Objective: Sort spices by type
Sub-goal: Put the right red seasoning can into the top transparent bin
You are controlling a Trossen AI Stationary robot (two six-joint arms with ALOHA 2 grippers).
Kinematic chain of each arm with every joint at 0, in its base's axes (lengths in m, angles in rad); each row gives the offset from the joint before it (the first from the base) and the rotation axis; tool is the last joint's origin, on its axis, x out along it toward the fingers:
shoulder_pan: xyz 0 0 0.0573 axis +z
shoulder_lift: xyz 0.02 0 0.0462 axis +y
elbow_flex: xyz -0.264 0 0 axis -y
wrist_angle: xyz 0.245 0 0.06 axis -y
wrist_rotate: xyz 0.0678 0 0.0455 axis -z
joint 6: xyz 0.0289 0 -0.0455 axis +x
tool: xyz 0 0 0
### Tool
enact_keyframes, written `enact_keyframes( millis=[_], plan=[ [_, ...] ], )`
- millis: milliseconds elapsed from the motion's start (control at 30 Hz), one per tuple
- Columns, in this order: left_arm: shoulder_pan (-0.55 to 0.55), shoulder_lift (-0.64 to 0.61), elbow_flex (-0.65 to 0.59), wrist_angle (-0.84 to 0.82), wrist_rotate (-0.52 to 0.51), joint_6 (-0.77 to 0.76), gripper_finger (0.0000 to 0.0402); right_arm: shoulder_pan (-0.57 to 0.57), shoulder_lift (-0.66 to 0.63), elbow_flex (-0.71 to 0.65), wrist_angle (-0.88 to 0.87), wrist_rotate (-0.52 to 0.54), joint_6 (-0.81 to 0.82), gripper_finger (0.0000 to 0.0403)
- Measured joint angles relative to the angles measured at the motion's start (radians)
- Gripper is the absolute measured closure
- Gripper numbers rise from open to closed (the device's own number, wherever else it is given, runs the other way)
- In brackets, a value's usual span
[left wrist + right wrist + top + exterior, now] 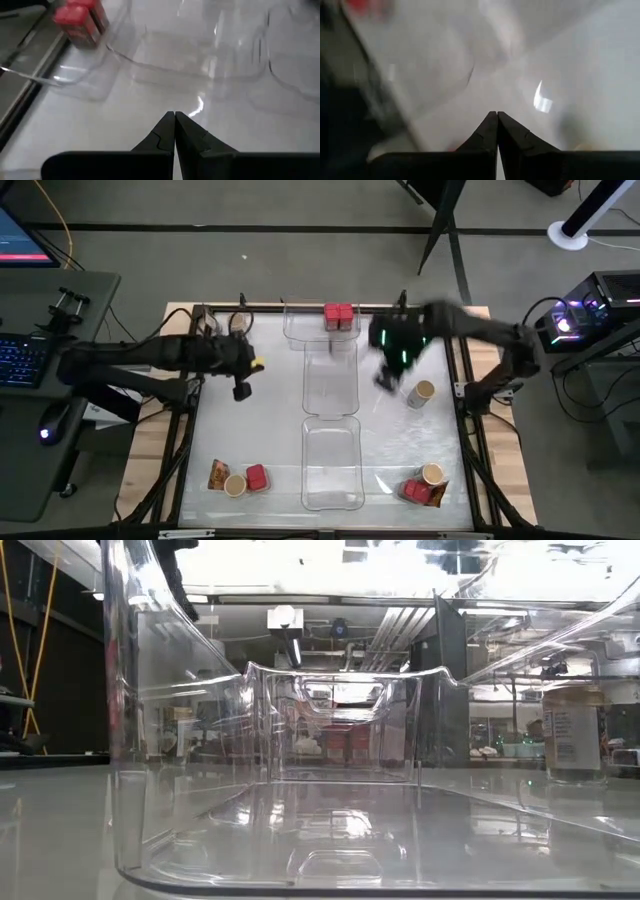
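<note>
While both hands are pinched shut and empty, red containers (338, 317) sit in the far tray (300, 330).

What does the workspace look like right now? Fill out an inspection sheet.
Surface: white table, glossy, on a wooden frame.
Job's things: two red boxes in the far clear tray; one jar standing alone at right; mixed groups at near left and near right.
Clutter: nothing seen.
Grippers: left gripper and right gripper both shut, empty, over the table.
Cables: black ones along the left and right edges of the table.
Surroundings: keyboard at left.
</note>
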Motion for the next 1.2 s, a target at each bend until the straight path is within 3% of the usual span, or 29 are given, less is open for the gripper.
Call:
enact_keyframes(
  millis=[167, 333, 467, 600, 933, 1200],
  plan=[
    [0.048, 0.000, 0.000, 0.093, 0.074, -0.022, 0.0401, 0.285, -0.096, -0.266, 0.200, -0.262, 0.223, 0.0403],
    [0.038, 0.000, 0.000, 0.115, 0.110, -0.114, 0.0402, 0.541, -0.143, -0.431, 0.423, -0.289, 0.373, 0.0403],
    [0.013, 0.000, 0.000, 0.118, 0.110, -0.200, 0.0401, 0.661, -0.129, -0.567, 0.635, -0.281, 0.399, 0.0403],
    [-0.018, 0.000, 0.000, 0.142, 0.108, -0.294, 0.0401, 0.729, -0.089, -0.645, 0.731, -0.241, 0.372, 0.0403],
    [-0.055, 0.000, 0.000, 0.166, 0.031, -0.324, 0.0401, 0.782, 0.030, -0.648, 0.693, -0.052, 0.059, 0.0403],
    [-0.055, 0.001, 0.000, 0.165, 0.031, -0.323, 0.0402, 0.774, 0.088, -0.640, 0.705, -0.037, -0.019, 0.0403]
  ],
)
